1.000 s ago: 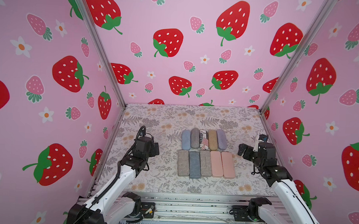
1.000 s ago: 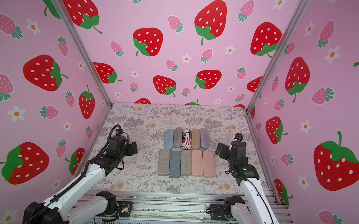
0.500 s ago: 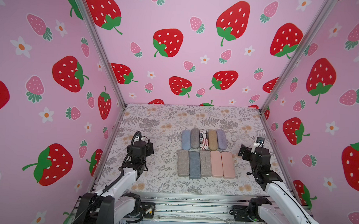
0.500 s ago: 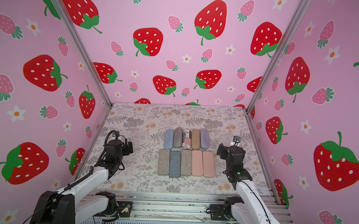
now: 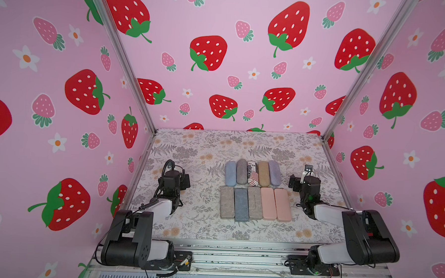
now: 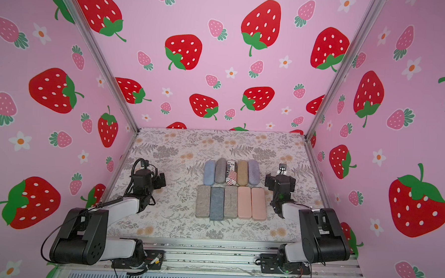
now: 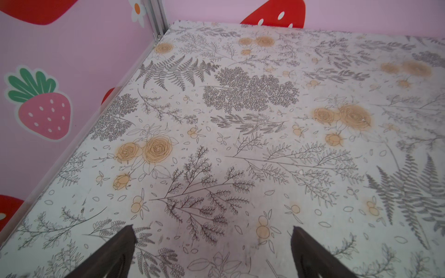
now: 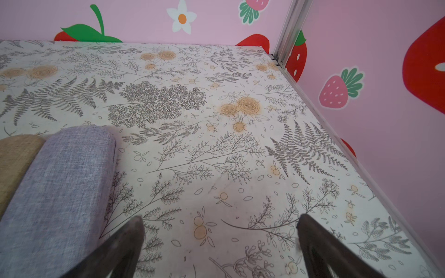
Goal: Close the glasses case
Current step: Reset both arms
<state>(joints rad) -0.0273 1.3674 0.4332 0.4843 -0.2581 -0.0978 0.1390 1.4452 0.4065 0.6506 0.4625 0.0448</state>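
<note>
Right wrist view gives you a lilac case point(image 8: 60, 192) beside the spread right gripper point(image 8: 220, 217); the spread left gripper point(image 7: 213, 228) faces floral mat point(image 7: 240, 144), strawberry walls point(image 7: 60, 48).

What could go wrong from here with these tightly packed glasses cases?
The open right gripper hangs close beside the lilac fabric glasses case; swinging inward could knock it. The rows of cases lie tight together, so reaching one may shove neighbours. All look shut from above, risking a wrong pick.

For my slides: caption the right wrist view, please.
Open right gripper over the floral tabletop, beside a lilac glasses case and a tan case.
</note>
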